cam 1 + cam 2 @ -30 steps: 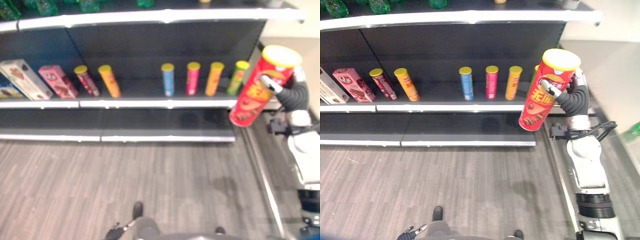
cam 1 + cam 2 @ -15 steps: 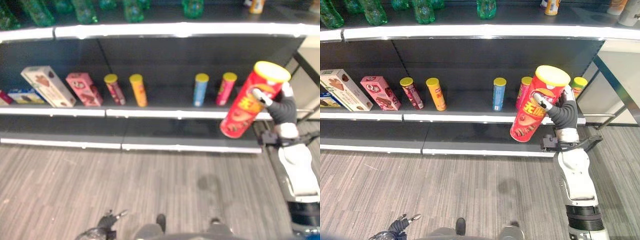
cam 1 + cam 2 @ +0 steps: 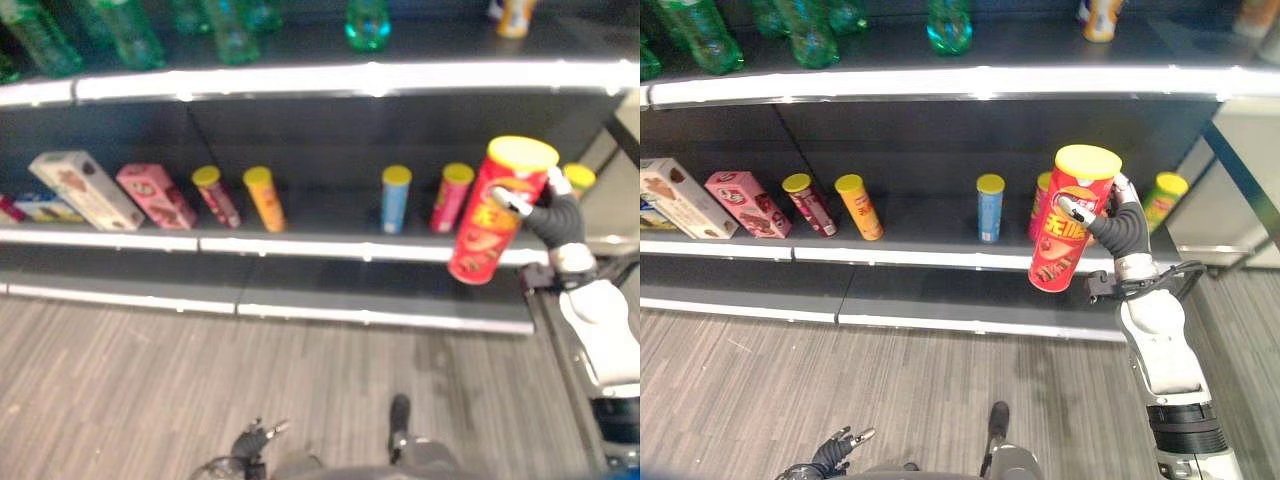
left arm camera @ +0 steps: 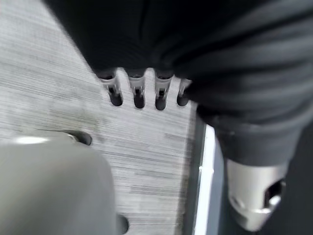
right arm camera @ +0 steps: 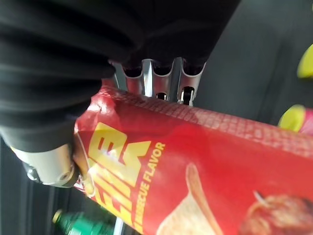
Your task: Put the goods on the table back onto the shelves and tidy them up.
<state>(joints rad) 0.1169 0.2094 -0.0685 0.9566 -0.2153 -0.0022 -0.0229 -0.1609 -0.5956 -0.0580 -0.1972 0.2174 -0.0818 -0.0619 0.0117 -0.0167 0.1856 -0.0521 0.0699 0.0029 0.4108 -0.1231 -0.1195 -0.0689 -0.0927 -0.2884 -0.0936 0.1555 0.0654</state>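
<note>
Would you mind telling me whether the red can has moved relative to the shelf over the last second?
Yes. The red can, held in the right robot hand, now overlaps the pink can on the shelf; a second ago it hung past the shelf's right end.

Head cameras look down and forward from standing height, both catching the shelves (image 3: 940, 85) beyond the floor (image 3: 200, 380). The right wrist camera sits tight against the red can (image 5: 205, 171). The left wrist camera points down at floor, well below it.
</note>
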